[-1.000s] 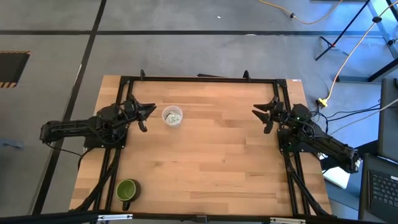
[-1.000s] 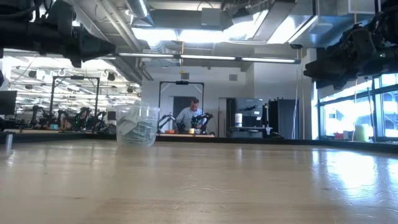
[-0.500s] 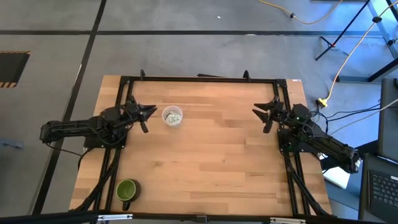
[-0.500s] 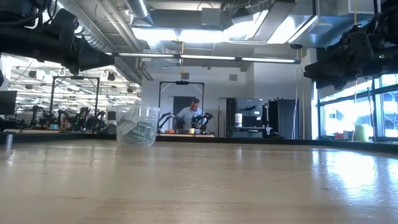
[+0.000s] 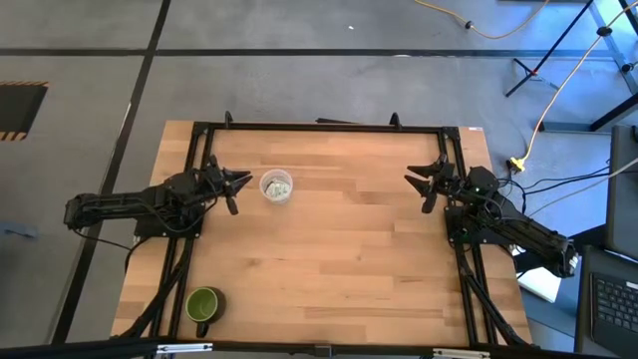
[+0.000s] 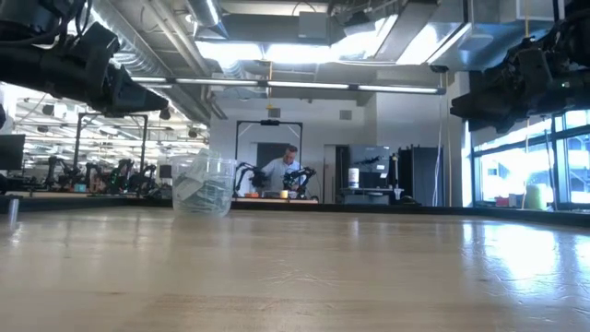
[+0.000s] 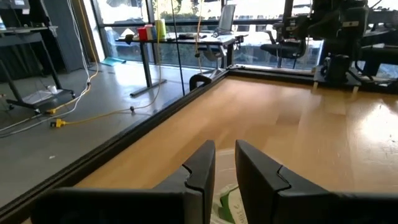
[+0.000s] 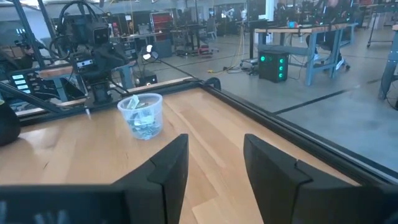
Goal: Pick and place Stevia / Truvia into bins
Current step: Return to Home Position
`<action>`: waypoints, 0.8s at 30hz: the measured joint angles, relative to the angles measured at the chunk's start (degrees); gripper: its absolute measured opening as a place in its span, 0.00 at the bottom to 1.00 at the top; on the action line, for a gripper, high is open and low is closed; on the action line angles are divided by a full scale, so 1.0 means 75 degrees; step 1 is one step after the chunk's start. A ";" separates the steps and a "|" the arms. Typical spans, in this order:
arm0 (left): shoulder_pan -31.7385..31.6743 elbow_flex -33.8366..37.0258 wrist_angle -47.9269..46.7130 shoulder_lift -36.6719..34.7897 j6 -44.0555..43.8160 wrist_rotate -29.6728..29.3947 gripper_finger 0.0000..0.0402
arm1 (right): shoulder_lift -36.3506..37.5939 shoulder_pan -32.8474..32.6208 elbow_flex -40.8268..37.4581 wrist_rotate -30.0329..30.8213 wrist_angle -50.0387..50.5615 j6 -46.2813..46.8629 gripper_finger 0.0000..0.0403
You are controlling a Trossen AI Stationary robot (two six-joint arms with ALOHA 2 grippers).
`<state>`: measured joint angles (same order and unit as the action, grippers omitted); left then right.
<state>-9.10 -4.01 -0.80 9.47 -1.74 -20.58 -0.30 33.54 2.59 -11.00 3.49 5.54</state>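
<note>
The clear plastic cup (image 5: 276, 186) stands upright on the far left part of the table, also seen in the low view (image 6: 203, 184) and the right wrist view (image 8: 142, 115). Green and white sachets (image 5: 277, 185) lie heaped inside it (image 8: 144, 126); none shows on the table. My left gripper (image 5: 240, 191) hovers open just left of the cup, above table height, with the cup's rim and a sachet (image 7: 227, 200) showing between its fingers (image 7: 225, 155). My right gripper (image 5: 419, 191) waits open at the far right (image 8: 214, 149).
An opaque green mug (image 5: 203, 304) stands near the table's near left corner. A black frame rail (image 5: 319, 127) runs along the far edge and both sides. Bare wood lies between the two arms. A person (image 6: 281, 171) stands far off in the room behind.
My left gripper has come down a little beside the cup, as the low view shows. The cup and my right arm have kept still.
</note>
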 joint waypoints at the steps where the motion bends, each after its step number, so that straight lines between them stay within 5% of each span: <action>1: -0.0001 0.0000 0.0011 0.0000 -0.0018 0.0011 0.15 | 0.0000 0.0000 0.0000 -0.0001 0.0000 -0.0014 0.39; 18: 0.0002 0.0009 0.0464 0.0058 -0.0667 -0.0186 0.15 | -0.0003 0.0000 0.0000 -0.0006 -0.0003 0.0012 0.39; 24: 0.0001 0.0475 0.1548 0.0098 -0.0431 -0.0432 0.15 | -0.0003 -0.0002 0.0003 -0.0009 -0.0010 0.0003 0.39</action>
<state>-9.09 -0.45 10.81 10.21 -4.97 -23.82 -0.32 33.52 2.61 -11.07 3.41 5.56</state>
